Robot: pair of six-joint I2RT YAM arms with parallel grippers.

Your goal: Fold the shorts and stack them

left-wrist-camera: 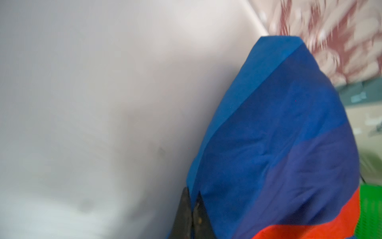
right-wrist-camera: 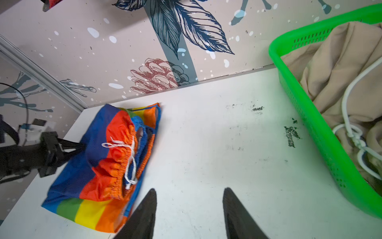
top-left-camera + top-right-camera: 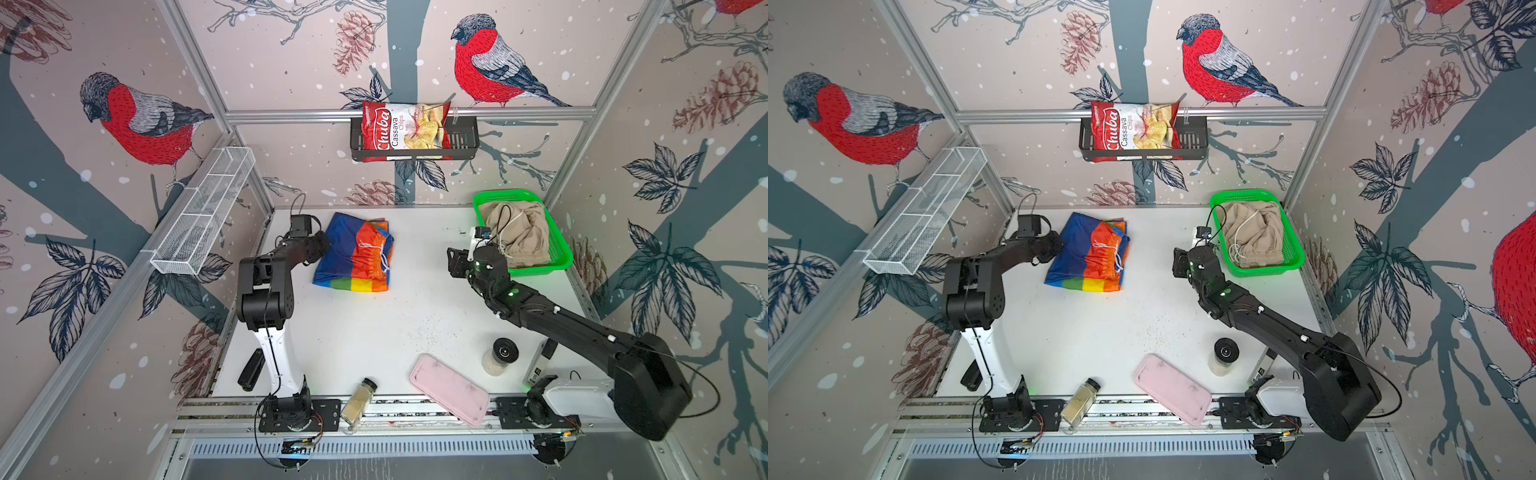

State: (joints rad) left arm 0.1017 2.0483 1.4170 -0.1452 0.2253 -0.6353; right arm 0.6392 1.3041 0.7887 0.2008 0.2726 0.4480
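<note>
Blue-edged rainbow shorts [image 3: 353, 253] pinched in left gripper [image 1: 192, 196]; right gripper [image 2: 190, 189] apart, empty.

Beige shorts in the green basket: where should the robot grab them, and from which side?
Likely a raised fold on top of the crumpled beige shorts, coming straight down: the green basket walls them in, blocking any sideways approach. Avoid the loose white drawstring, which could just pull through. The open right pincer is nearest.
</note>
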